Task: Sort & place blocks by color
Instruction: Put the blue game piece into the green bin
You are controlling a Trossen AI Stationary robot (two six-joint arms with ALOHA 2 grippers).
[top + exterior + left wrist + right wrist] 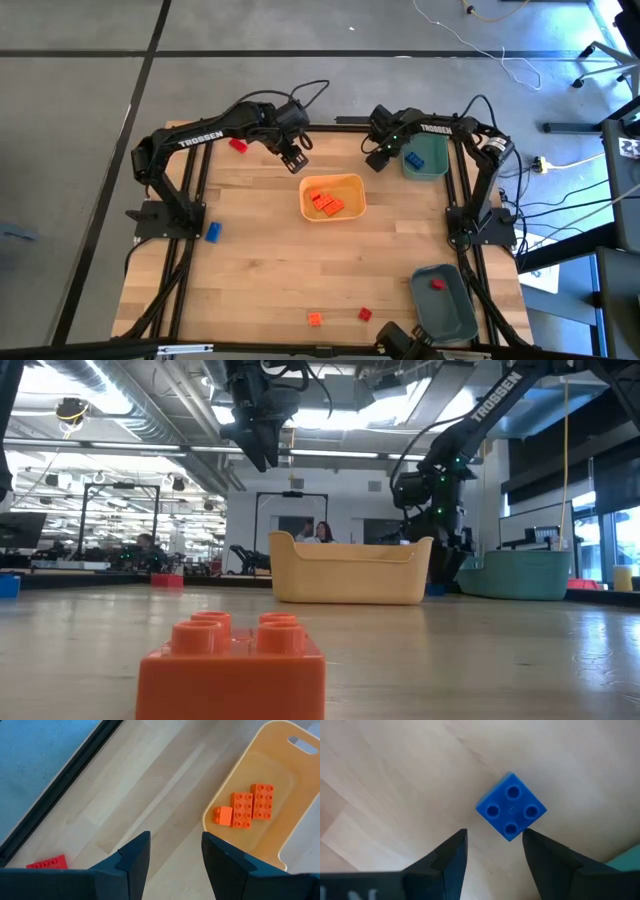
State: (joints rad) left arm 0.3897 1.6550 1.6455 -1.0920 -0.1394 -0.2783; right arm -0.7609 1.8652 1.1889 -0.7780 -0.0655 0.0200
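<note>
Right gripper (492,847): open, empty, above a four-stud blue block (511,806) that the overhead camera misses.
Left gripper (175,852): open, empty, beside the yellow tray (287,827).

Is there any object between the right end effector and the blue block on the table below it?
Nothing visible is in the way. In the right wrist view the blue block lies alone on bare table, just ahead of the open right end effector. No other block or bin stands between them.

Red, orange and blue blocks (325,203) lie scattered, some binned.
</note>
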